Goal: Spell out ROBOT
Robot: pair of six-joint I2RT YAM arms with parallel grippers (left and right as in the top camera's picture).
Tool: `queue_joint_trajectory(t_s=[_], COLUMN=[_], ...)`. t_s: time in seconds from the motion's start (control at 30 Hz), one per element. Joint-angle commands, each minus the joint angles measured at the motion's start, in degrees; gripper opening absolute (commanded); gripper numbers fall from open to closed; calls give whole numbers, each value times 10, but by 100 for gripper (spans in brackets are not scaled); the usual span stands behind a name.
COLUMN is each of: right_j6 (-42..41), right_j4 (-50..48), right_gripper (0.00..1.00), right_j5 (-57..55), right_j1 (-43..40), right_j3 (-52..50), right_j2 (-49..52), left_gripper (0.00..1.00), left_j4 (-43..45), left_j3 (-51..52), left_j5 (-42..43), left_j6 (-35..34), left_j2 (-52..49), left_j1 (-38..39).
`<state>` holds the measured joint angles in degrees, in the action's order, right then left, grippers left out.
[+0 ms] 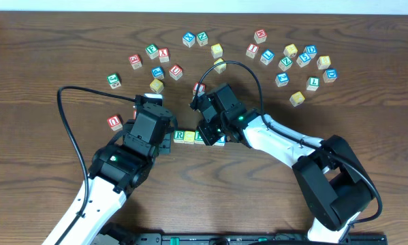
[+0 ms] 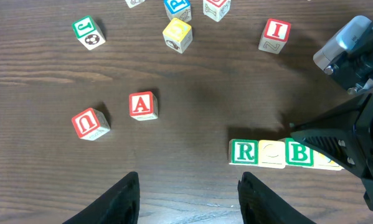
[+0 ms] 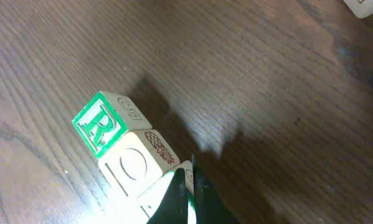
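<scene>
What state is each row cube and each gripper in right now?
Left gripper, open, empty.
Right gripper, shut, tips down at the row.
R cube, first in the row, letter up.
O cube, touching R, face up.
B cube, third, letter up.
Fourth cube, mostly hidden.

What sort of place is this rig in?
Probably a tabletop robot test bench: a dark wood table, a cabled left arm and right arm, scattered alphabet cubes and a lined-up row.
</scene>
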<state>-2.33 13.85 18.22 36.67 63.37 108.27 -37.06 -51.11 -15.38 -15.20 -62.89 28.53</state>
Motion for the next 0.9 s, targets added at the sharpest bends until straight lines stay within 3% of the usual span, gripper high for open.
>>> queue_joint_trajectory(t_s=[0.0, 0.87], right_j6=[7, 7], right_j4=[3, 20], right_gripper=[1, 1], right_j5=[-3, -3], right_j1=[2, 2], right_j3=[11, 11], right_j2=[0, 0], left_gripper=[50, 51], left_j4=[0, 0], left_j3=[3, 3], left_j5=[-8, -8], left_j6=[-1, -1], left_j2=[-1, -1], left_j1=[-3, -3])
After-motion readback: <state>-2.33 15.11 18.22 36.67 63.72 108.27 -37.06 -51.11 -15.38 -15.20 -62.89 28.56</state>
